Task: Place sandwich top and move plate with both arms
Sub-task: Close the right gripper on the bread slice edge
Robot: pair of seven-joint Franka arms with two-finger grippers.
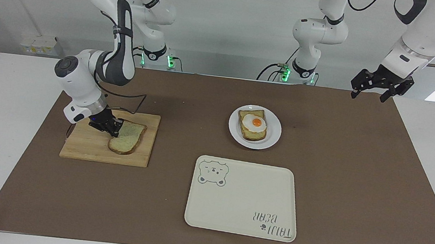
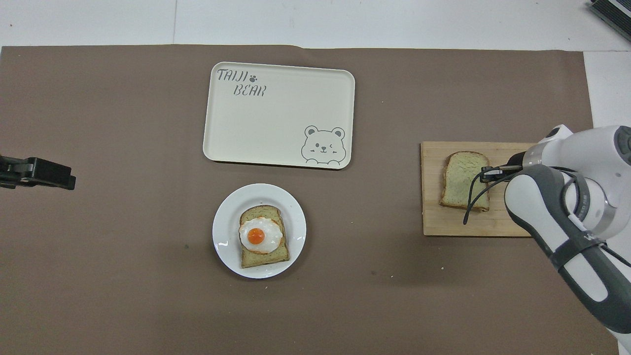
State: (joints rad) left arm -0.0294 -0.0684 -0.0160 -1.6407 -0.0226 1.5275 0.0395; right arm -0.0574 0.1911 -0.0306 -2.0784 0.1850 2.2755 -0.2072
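Gripping the pale brown-crusted bread slice [image 1: 127, 140] on the wooden board [image 1: 89, 147], right tool [image 1: 113, 129] clamped; left tool [image 1: 378, 87] spread, idle; white round plate [image 1: 273, 138] unmoved.

Robotics lab: two white arms [image 1: 97, 73] at a paper-covered table [image 1: 357, 173], bare walls.
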